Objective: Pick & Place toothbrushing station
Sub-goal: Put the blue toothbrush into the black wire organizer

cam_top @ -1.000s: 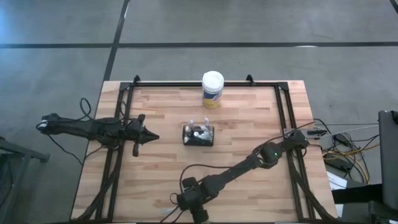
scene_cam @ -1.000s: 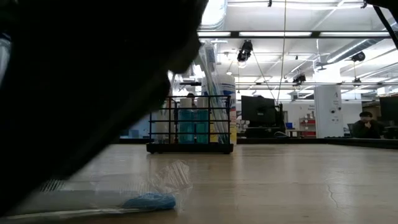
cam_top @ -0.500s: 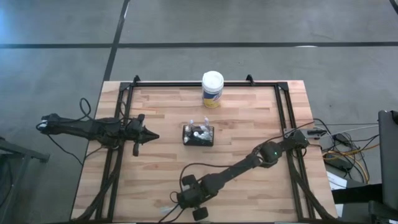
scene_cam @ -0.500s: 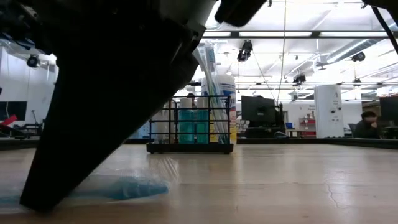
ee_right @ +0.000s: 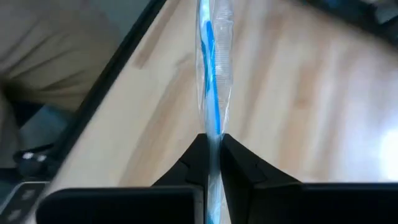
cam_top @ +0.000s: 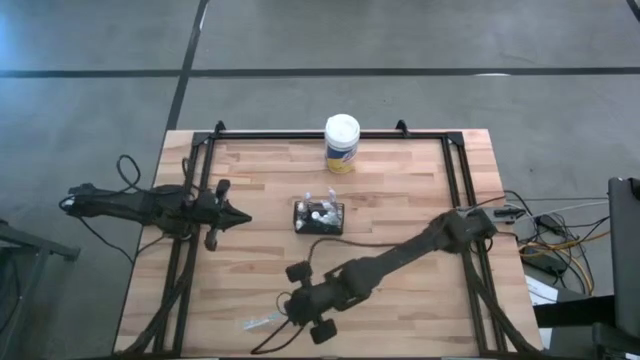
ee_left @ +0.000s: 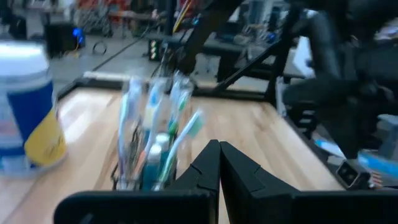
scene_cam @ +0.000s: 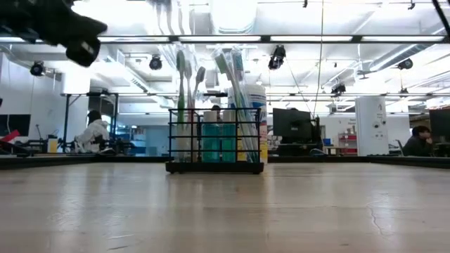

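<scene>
The toothbrushing station (cam_top: 319, 217), a small black wire caddy with several toothbrushes standing in it, rests on its base at the table's middle; it also shows in the low view (scene_cam: 214, 144) and the left wrist view (ee_left: 155, 149). My right gripper (ee_right: 213, 142) hangs over the table's near edge (cam_top: 288, 318), left of centre, shut on a blue toothbrush in a clear wrapper (ee_right: 212, 68). My left gripper (cam_top: 245, 219) is shut and empty at the table's left, pointing at the station (ee_left: 219, 152). My right gripper pinches the wrapped toothbrush between its two fingers, on a stretch of the clear wrapper (ee_right: 214, 132) near one end. The brush runs on past the fingertips, in line with them. The fingers slant down toward the near left. The brush (cam_top: 262, 322) is lifted clear of the table.
A round canister with a white lid and a yellow and blue label (cam_top: 342, 143) stands at the far edge, behind the station. A black frame (cam_top: 455, 170) runs along the table's sides. Bare wood lies between the station and the near edge.
My right gripper has shut on the wrapped toothbrush lying at the table's near edge and has risen with it. The brush has gone from flat on the wood to lifted clear, and the low view has lost both it and the gripper from its foreground.
</scene>
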Robot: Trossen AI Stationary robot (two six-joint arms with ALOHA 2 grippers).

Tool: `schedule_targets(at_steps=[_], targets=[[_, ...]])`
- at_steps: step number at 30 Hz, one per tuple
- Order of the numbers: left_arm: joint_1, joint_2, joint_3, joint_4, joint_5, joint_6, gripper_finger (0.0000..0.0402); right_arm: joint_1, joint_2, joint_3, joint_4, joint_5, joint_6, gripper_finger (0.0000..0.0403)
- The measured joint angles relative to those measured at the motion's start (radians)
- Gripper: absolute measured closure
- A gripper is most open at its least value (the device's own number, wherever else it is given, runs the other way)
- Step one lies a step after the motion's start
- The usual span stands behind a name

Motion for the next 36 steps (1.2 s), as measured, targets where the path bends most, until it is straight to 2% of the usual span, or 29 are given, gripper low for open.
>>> schedule_targets(at_steps=[2, 5, 10, 12, 17, 21, 24, 27, 32, 36], targets=[[0.0, -0.003, 0.007, 0.026, 0.03, 0.03, 0.0392, 0.0, -0.052, -0.011, 0.001, 0.049, -0.043, 0.0385], [0.0, -0.006, 0.011, 0.095, 0.094, 0.075, 0.0392, -0.007, -0.145, -0.061, 0.032, 0.064, -0.121, 0.0385], [0.0, -0.009, 0.008, 0.182, 0.129, 0.13, 0.0392, -0.049, -0.379, -0.276, 0.19, 0.064, -0.202, 0.0385], [0.0, -0.005, 0.004, 0.2, 0.116, 0.155, 0.0392, -0.08, -0.471, -0.423, 0.316, 0.047, -0.223, 0.0385], [0.0, 0.011, 0.003, 0.244, 0.009, 0.159, 0.0392, -0.179, -0.659, -0.819, 0.824, -0.161, -0.249, 0.0385], [-0.001, 0.043, -0.011, 0.273, -0.025, 0.179, 0.0385, -0.261, -0.711, -1.047, 1.134, -0.228, -0.223, 0.0385], [-0.001, 0.094, -0.035, 0.358, -0.008, 0.223, 0.0356, -0.319, -0.706, -1.147, 1.276, -0.278, -0.185, 0.0385], [0.0, 0.166, -0.04, 0.476, -0.009, 0.24, 0.0312, -0.359, -0.704, -1.186, 1.373, -0.287, -0.144, 0.0385], [0.002, 0.293, -0.03, 0.662, -0.011, 0.313, 0.0221, -0.395, -0.685, -1.198, 1.38, -0.29, -0.132, 0.0385], [0.007, 0.381, -0.002, 0.735, -0.015, 0.358, 0.0151, -0.409, -0.687, -1.181, 1.393, -0.284, -0.135, 0.0385]])
